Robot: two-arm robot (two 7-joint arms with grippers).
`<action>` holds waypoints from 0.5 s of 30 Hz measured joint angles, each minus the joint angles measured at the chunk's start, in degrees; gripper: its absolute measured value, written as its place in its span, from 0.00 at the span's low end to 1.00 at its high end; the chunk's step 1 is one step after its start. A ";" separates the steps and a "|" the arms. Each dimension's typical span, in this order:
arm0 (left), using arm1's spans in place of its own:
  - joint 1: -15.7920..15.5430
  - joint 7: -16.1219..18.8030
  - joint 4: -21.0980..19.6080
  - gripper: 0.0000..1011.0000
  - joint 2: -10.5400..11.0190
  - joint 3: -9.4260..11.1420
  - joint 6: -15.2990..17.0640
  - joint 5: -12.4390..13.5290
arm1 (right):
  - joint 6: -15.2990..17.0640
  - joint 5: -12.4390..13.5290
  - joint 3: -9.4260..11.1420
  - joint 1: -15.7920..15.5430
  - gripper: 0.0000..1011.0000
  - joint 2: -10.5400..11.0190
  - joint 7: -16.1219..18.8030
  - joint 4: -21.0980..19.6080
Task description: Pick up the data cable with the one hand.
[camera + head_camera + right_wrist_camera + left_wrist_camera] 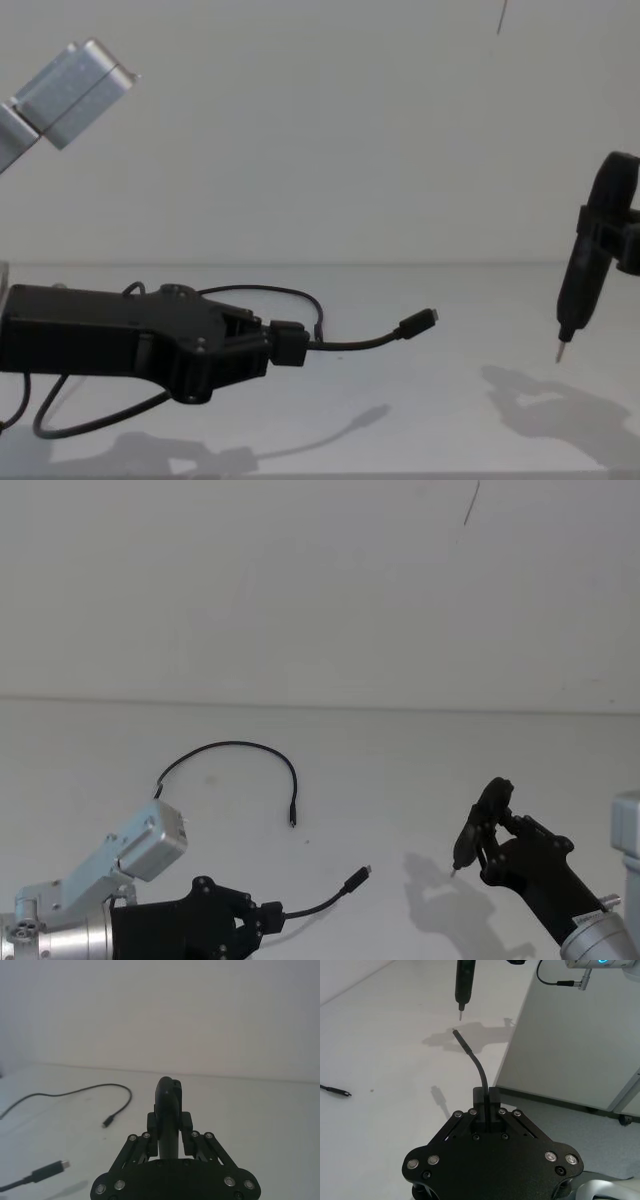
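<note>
Chest view: my left gripper [288,345] pinches the data cable [360,343], free end pointing three o'clock; right gripper [610,228] clasps a pen-like tool [578,285].

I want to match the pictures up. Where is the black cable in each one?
Head: data cable loops on the table, end in left gripper.
Left wrist: its end sticks out of that gripper.
Right wrist: lying curved on the table.
Chest: pokes from the gripper.
Shared landmark: pen tool in the right gripper.

Left gripper [290,345] holds black data cable [362,343] end raised.
</note>
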 joint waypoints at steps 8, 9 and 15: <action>0.13 -0.04 -0.19 0.05 0.06 0.05 0.05 -0.10 | 4.21 6.19 1.48 -0.42 0.27 0.57 4.04 -1.63; 0.14 -0.04 -0.20 0.05 0.06 0.06 0.06 -0.10 | 5.12 7.42 1.75 -0.51 0.27 0.78 4.83 -1.99; 0.17 -0.06 -0.27 0.05 0.09 0.09 0.07 -0.15 | 8.37 11.41 2.49 -0.76 0.27 1.47 7.14 -3.15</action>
